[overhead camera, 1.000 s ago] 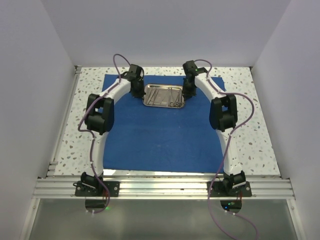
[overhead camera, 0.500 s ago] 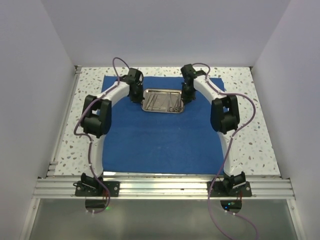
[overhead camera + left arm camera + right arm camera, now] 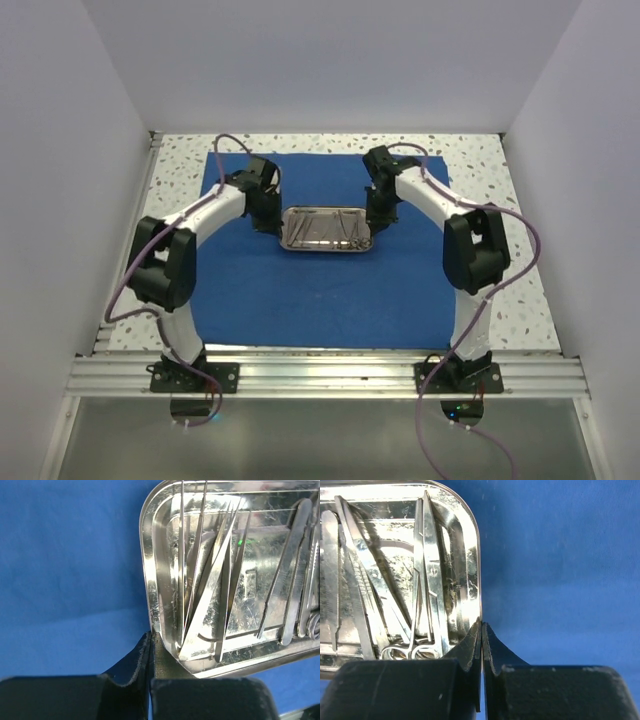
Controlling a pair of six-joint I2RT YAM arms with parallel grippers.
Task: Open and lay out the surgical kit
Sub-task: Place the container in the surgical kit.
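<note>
The royal-blue cloth wrap (image 3: 320, 290) lies spread flat on the table. The shiny steel tray (image 3: 300, 247) is held above it a little beyond its middle and holds several thin silver tweezers, scissors and forceps (image 3: 335, 228). My left gripper (image 3: 274, 222) is shut on the tray's left rim; the left wrist view shows the jaws (image 3: 151, 636) pinching the rim (image 3: 150, 580) next to the tweezers (image 3: 215, 595). My right gripper (image 3: 377, 222) is shut on the tray's right rim; the right wrist view shows the jaws (image 3: 482, 626) on the rim (image 3: 476, 555) next to the scissors (image 3: 432, 580).
The speckled white tabletop (image 3: 520, 260) shows around the cloth. White walls stand on the left, right and far sides. An aluminium rail (image 3: 320, 375) with both arm bases runs along the near edge.
Both arms have drawn back toward the near side with the tray held between them. The tray has moved from the cloth's far edge toward its middle.
</note>
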